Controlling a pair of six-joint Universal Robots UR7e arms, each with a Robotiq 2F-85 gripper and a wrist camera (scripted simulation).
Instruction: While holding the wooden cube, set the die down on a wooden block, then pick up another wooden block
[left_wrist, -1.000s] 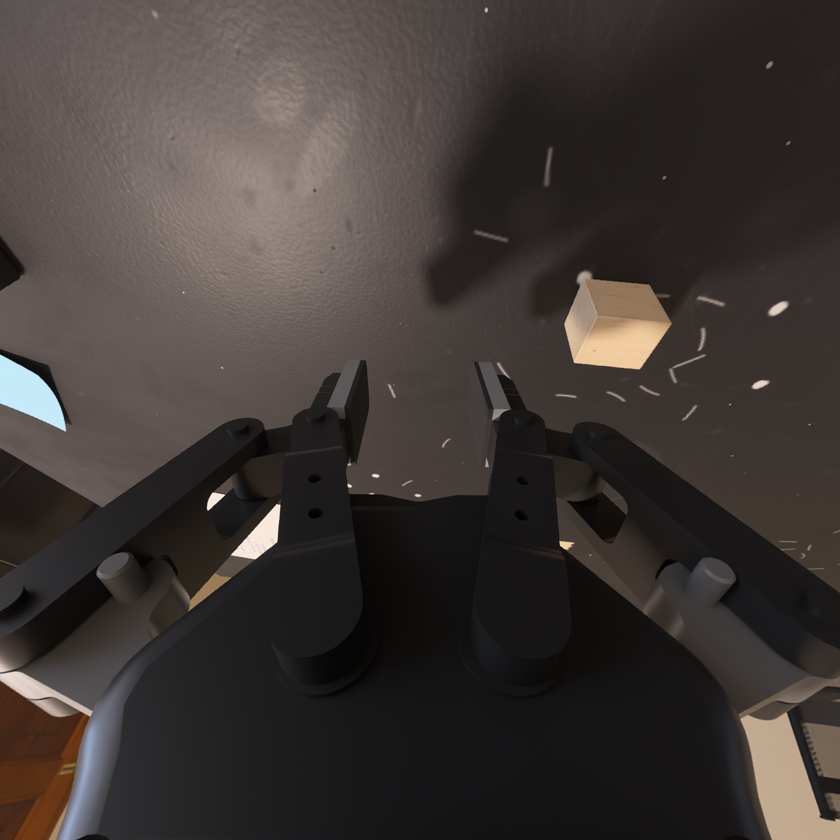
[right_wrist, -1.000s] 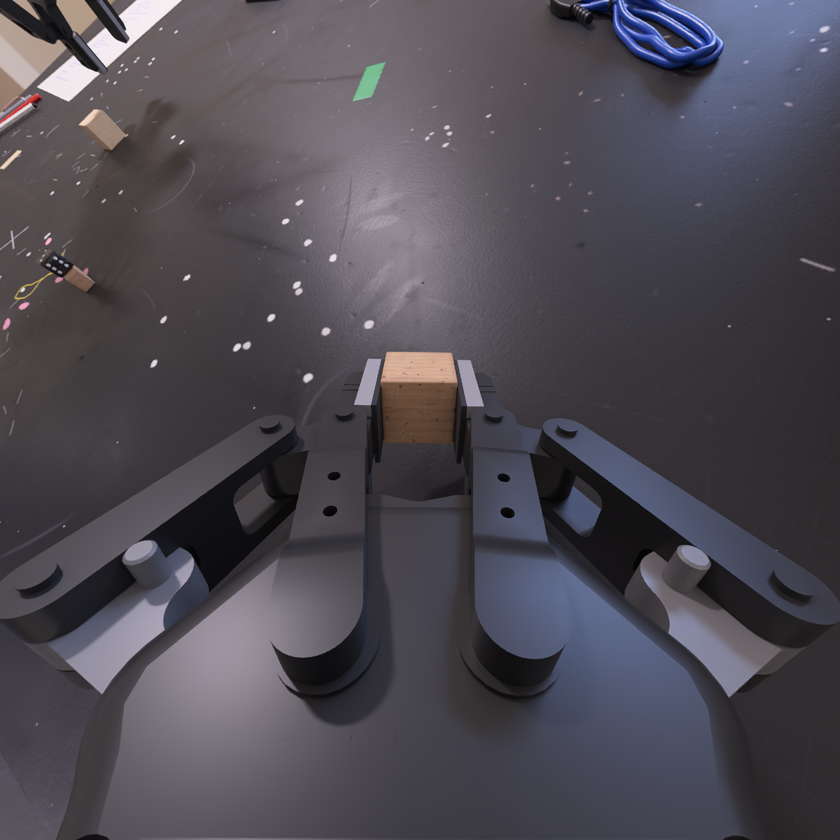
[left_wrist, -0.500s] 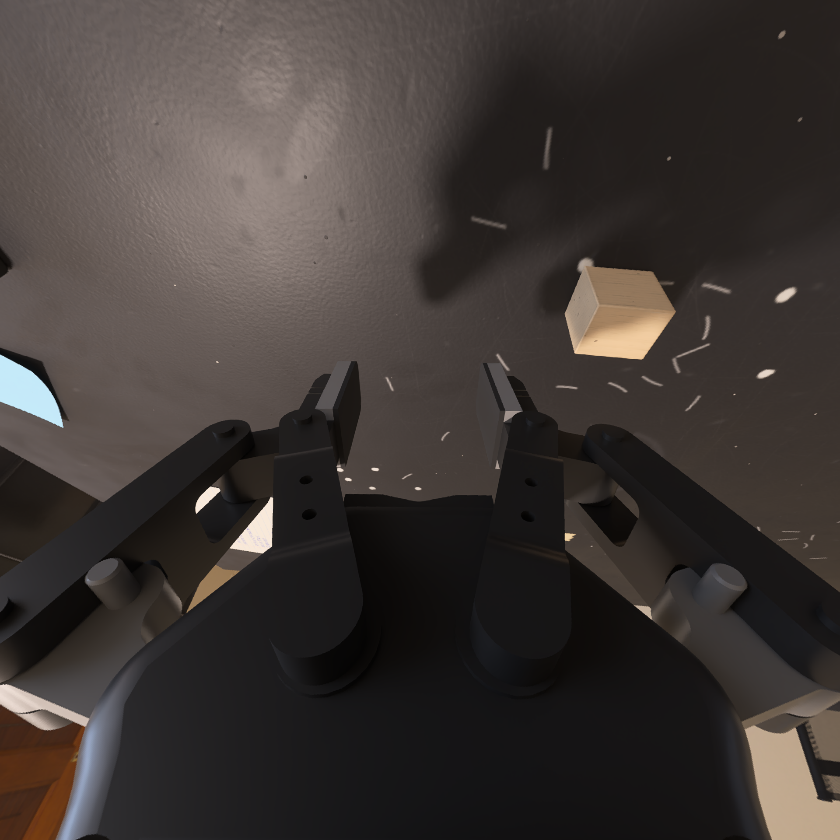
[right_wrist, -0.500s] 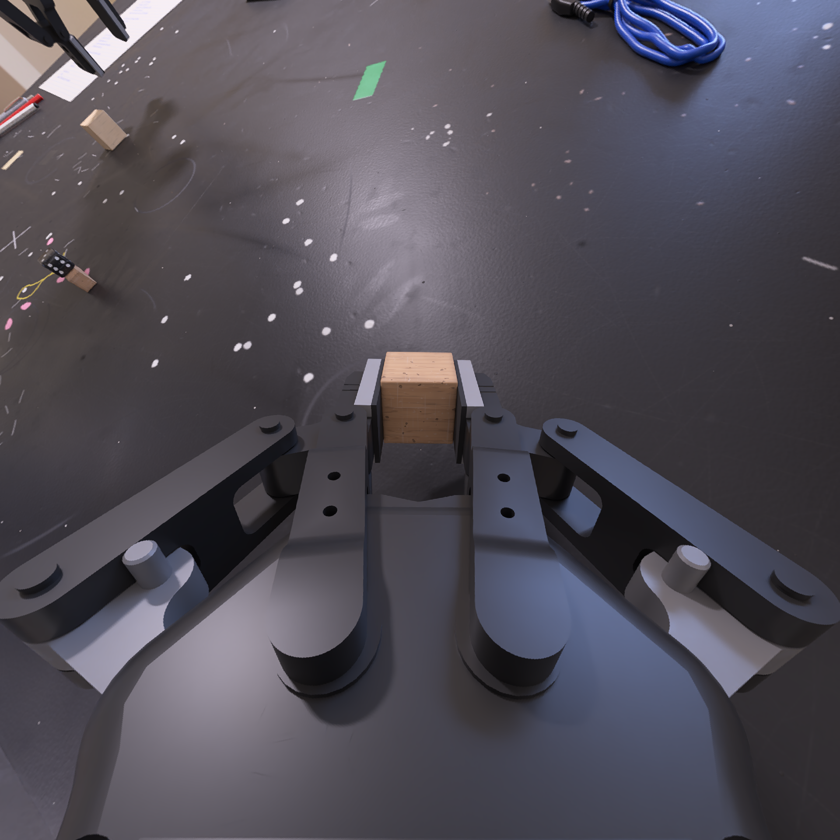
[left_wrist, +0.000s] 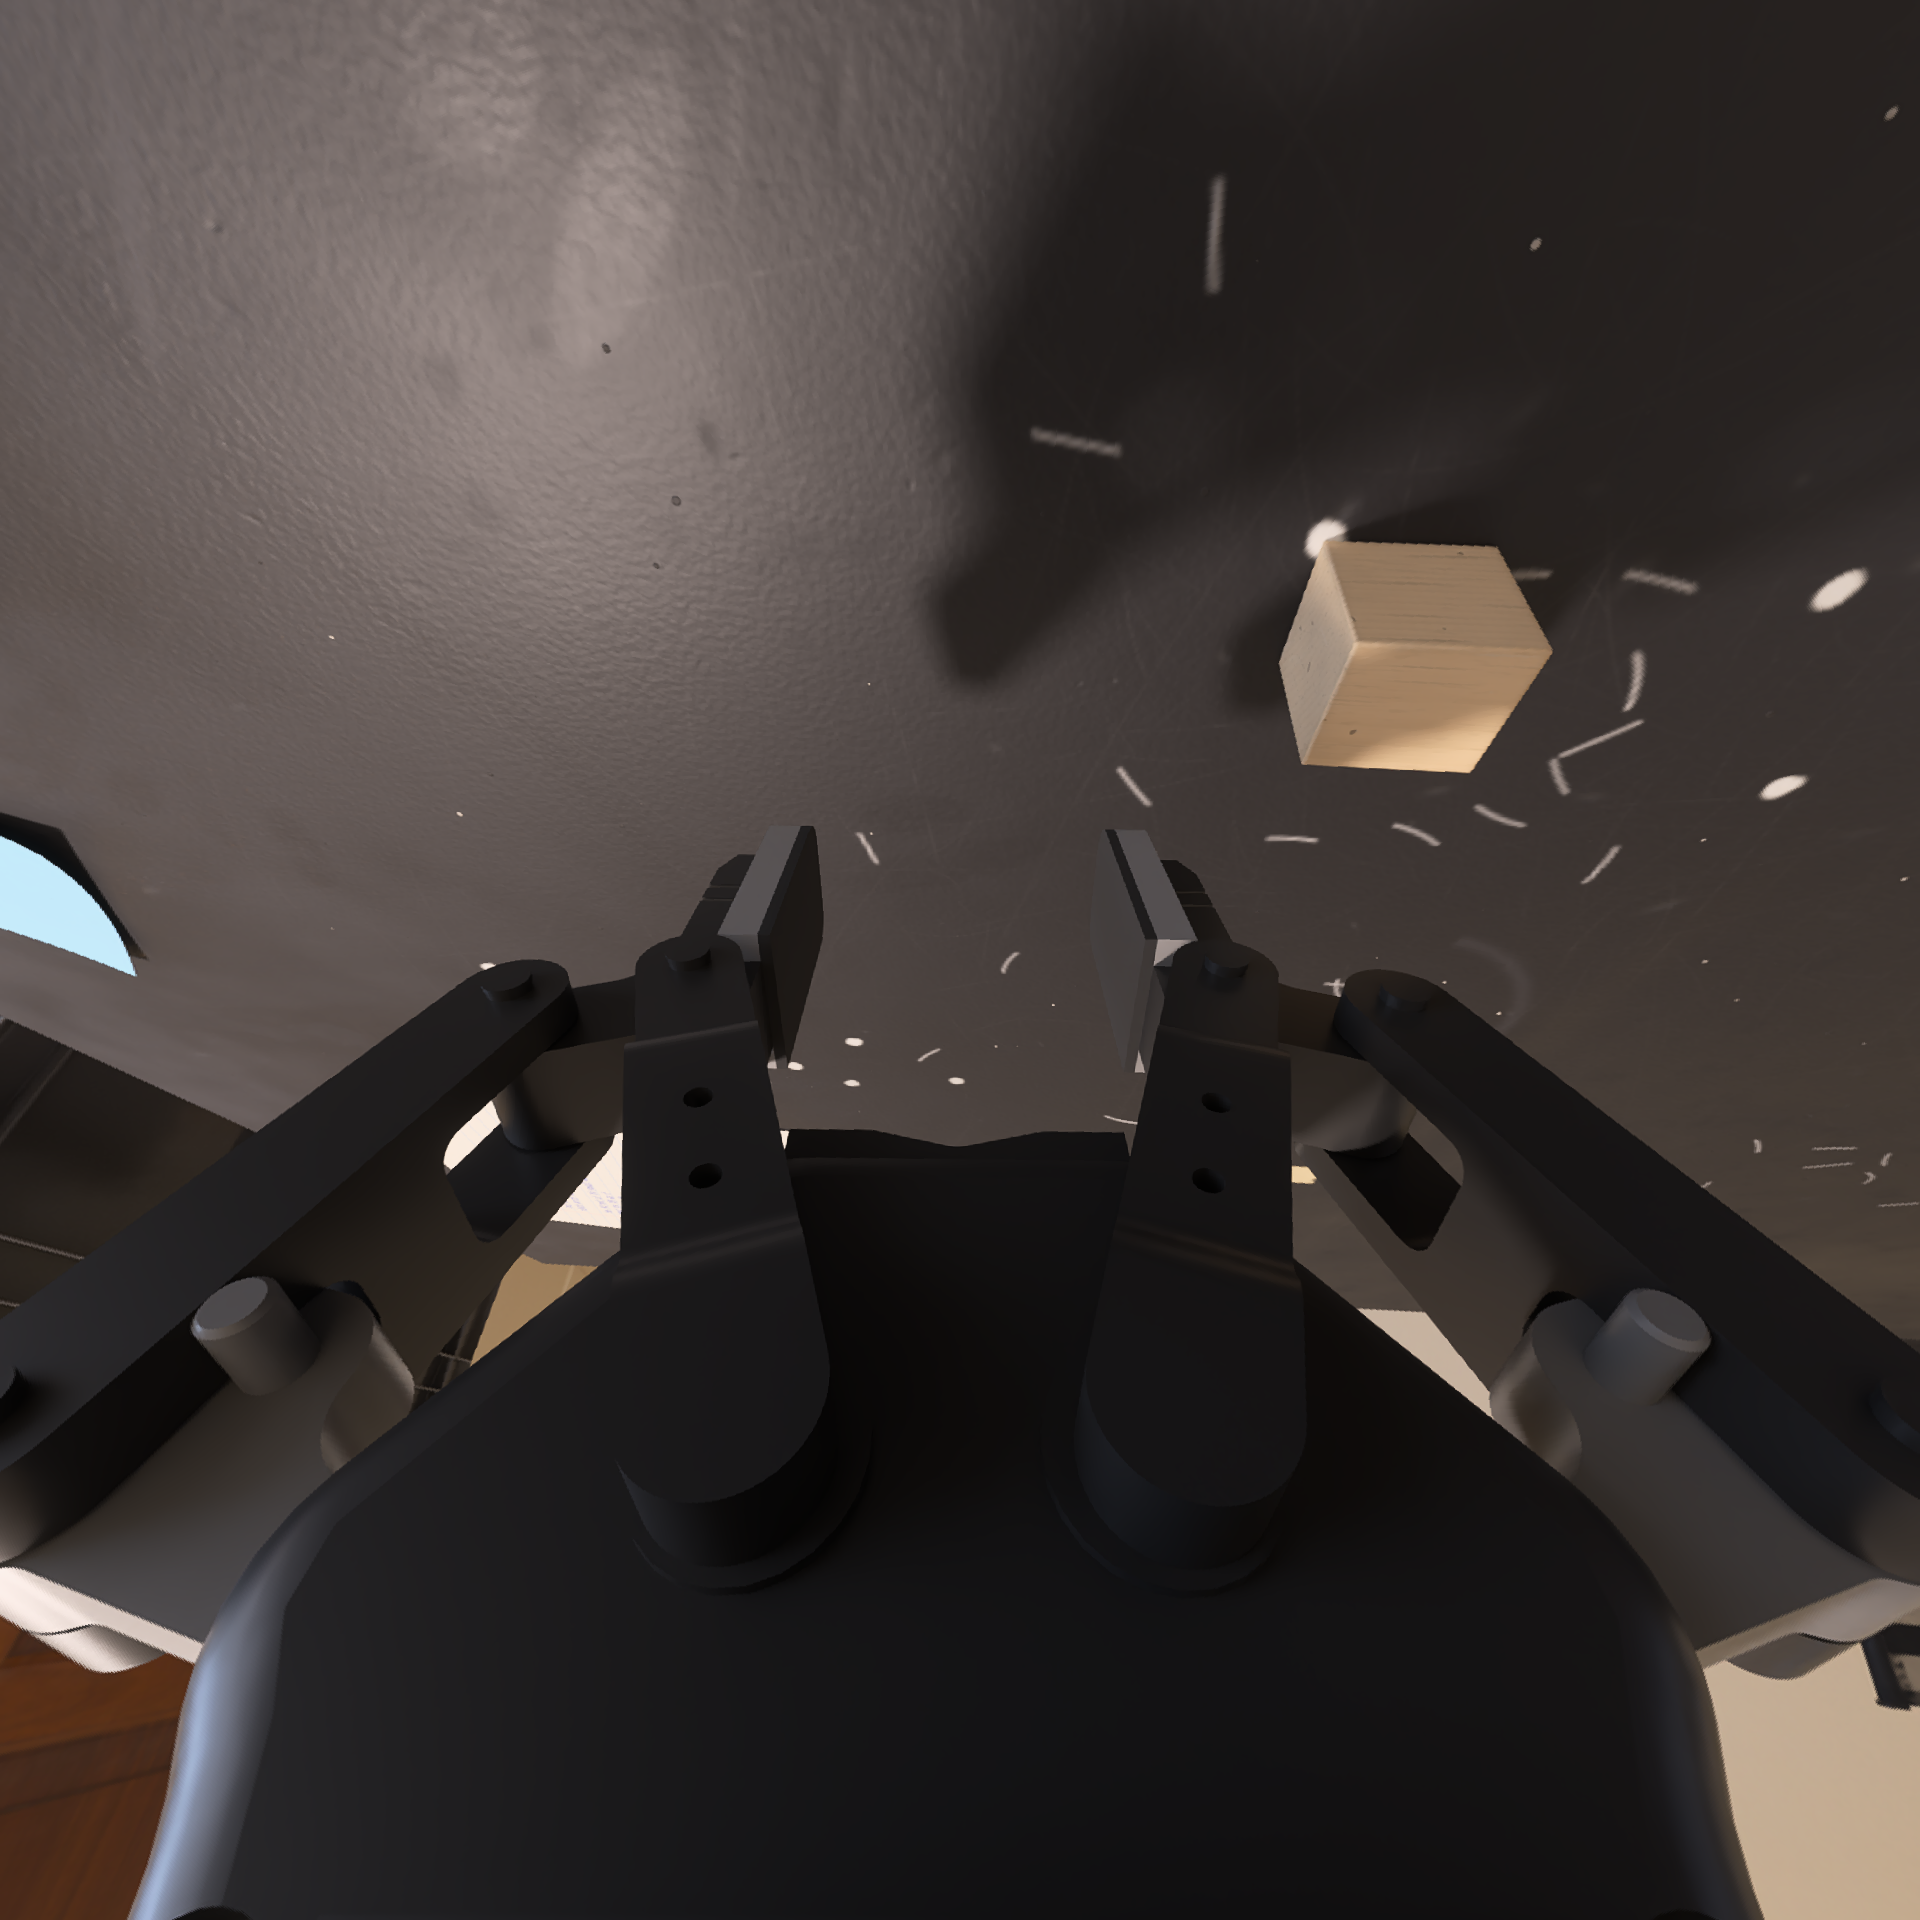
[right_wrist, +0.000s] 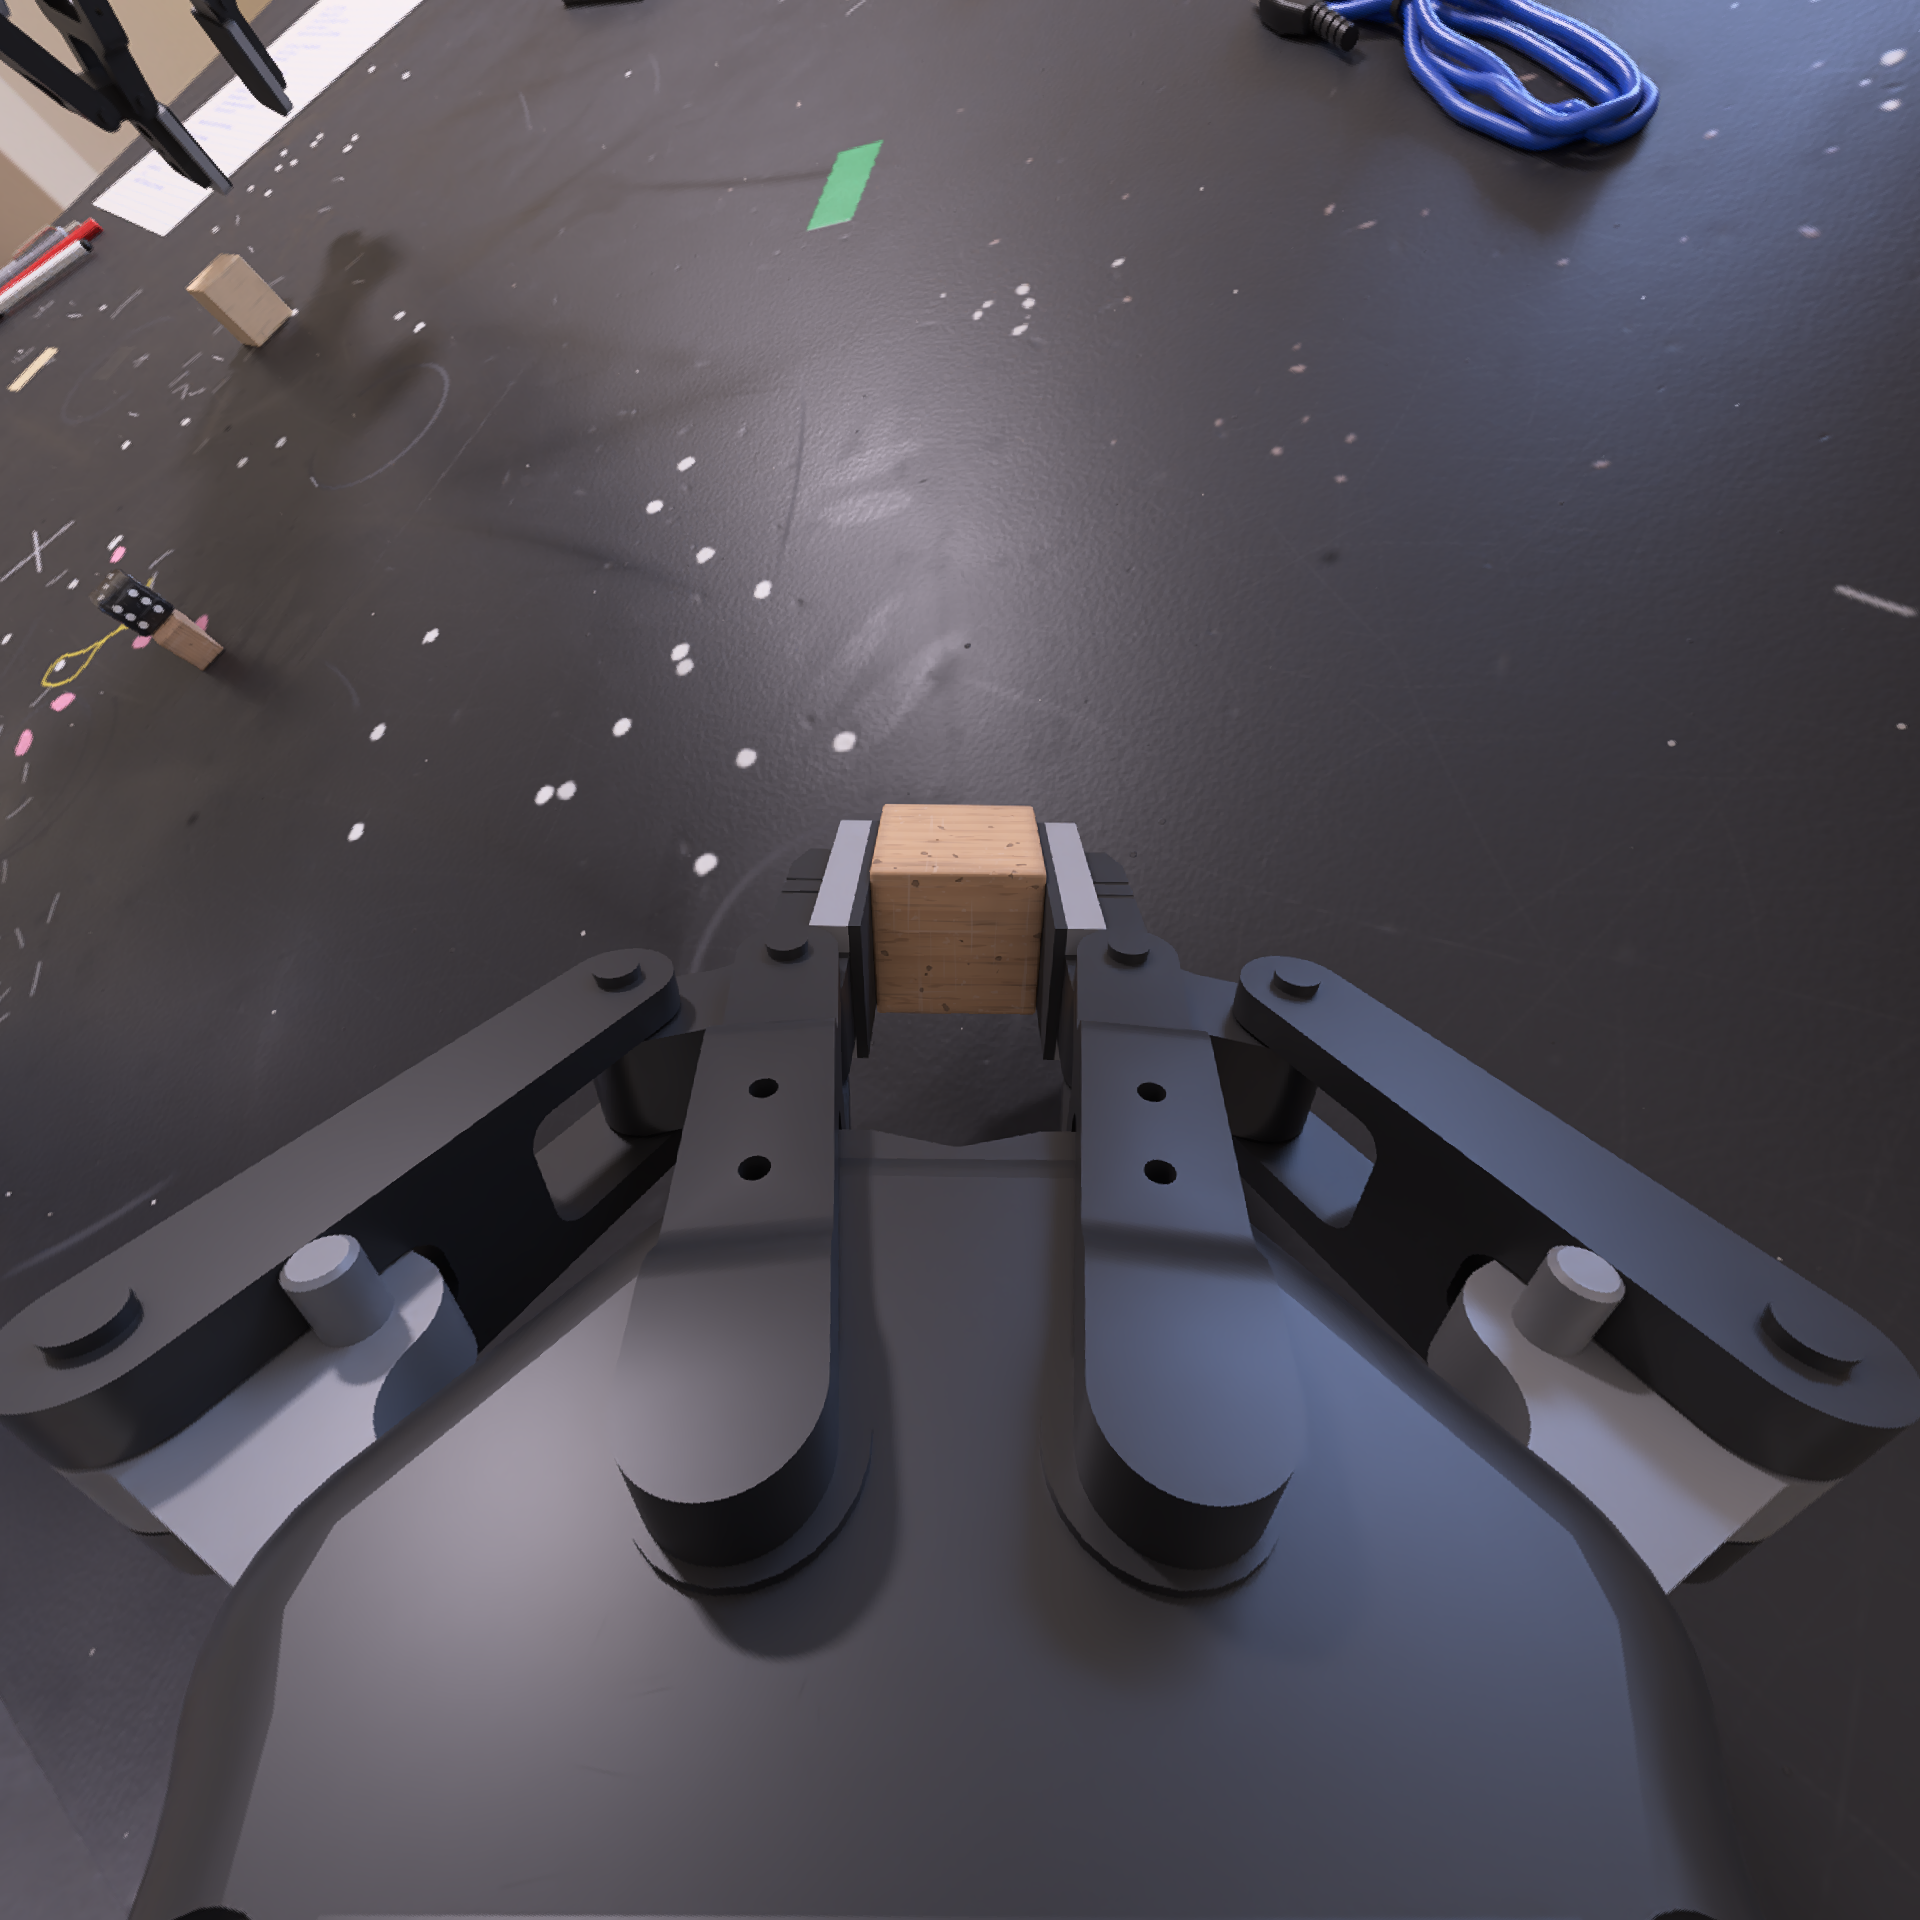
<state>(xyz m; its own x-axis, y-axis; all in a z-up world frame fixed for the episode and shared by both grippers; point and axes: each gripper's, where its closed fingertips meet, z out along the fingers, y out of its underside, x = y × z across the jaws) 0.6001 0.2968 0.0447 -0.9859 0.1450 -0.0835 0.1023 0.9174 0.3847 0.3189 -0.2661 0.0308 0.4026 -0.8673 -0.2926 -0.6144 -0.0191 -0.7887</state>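
Black speckled tabletop (right_wrist: 1351, 623) bears blue cable (right_wrist: 1527, 73), green tape (right_wrist: 845, 185)

A lab or workshop bench is indicated: a dark table (right_wrist: 1351, 623) scuffed and speckled with white paint dots, chalk marks and a green tape strip (right_wrist: 846, 185). A coiled blue cable (right_wrist: 1507, 73) is seen at the far edge, with pens (right_wrist: 47, 260) and paper sheets (right_wrist: 223, 125) at the far left. Wood flooring (left_wrist: 73, 1787) is visible below the table edge.
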